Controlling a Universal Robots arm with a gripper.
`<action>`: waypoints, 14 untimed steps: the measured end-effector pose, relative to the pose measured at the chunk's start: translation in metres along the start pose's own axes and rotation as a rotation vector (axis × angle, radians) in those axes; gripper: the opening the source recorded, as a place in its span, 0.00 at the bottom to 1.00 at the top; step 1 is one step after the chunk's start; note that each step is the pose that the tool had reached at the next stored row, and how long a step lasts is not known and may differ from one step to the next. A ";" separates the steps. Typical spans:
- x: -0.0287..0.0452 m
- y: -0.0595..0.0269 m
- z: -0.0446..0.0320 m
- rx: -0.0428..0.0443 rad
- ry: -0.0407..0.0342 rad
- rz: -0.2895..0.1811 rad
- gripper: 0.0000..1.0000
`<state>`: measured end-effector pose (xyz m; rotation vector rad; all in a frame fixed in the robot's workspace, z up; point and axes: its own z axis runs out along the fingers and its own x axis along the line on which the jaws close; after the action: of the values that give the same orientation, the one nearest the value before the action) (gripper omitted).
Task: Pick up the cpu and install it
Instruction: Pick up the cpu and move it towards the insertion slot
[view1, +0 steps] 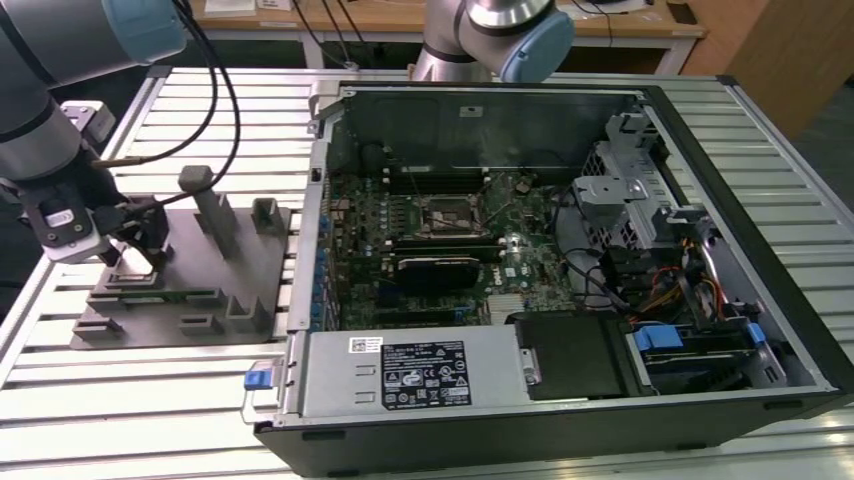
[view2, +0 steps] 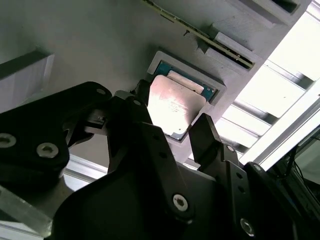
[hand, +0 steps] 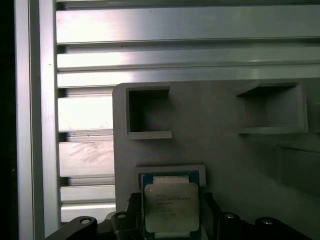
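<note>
Grey plastic fixture plate (view1: 187, 325) sits on the slatted aluminium counter (view1: 134, 420) at the exterior view's left, right beside the opened PC case (view1: 747, 250), and the end effector (view1: 139, 258) is down over it. In both wrist views the cpu (view2: 175, 107) (hand: 171, 205) lies flat in its shallow square pocket in that plate, silvery lid up. The black fingers (view2: 207, 137) are spread apart, one on each side of the chip and close to its edges, so it's open and not holding anything.
</note>
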<state>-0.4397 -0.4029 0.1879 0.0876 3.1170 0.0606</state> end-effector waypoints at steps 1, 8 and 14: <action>0.0000 0.0000 0.0004 0.0000 0.0001 0.000 0.59; -0.0010 -0.0001 0.0033 0.0002 0.0011 -0.008 0.59; -0.0010 -0.0002 0.0055 0.0004 0.0016 -0.008 0.59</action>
<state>-0.4386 -0.4029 0.1824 0.0751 3.1188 0.0598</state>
